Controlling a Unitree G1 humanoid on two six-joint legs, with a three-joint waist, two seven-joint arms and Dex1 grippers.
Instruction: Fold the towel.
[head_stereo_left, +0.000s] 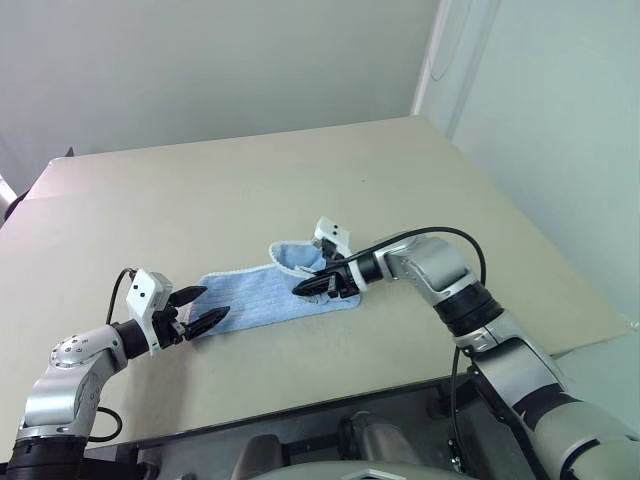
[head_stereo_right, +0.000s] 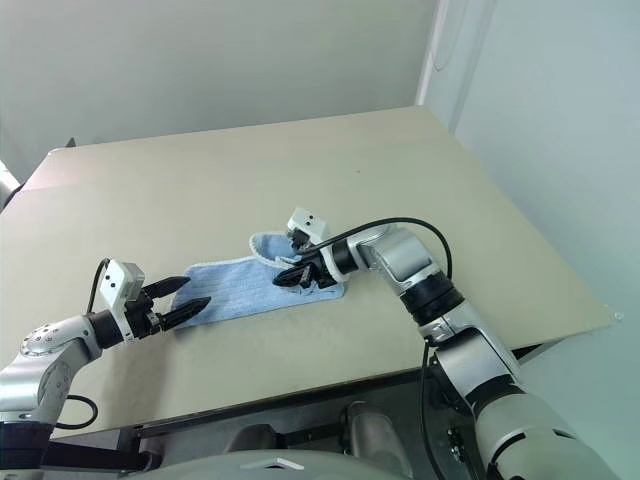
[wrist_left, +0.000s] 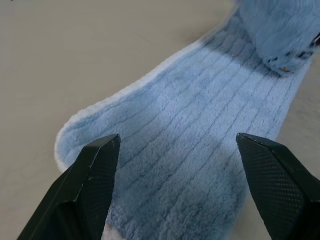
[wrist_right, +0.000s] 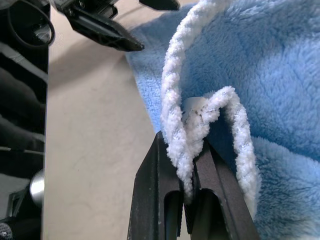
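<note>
Light-blue terry towel (head_stereo_left: 262, 293) is laid as a long strip on the beige table (head_stereo_left: 300, 180) — its right end is lifted and curled back over the strip. That end's white cord loop (wrist_right: 175, 110) is clamped between the shut fingers of the right gripper (head_stereo_left: 312, 286). The left gripper (head_stereo_left: 202, 307) is held at the strip's left end — jaws wide apart, nothing between them.

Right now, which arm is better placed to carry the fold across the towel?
Right. The right gripper is shut on the towel's cord loop, already lifting it over. The left gripper is open at the far end, holding nothing.
</note>
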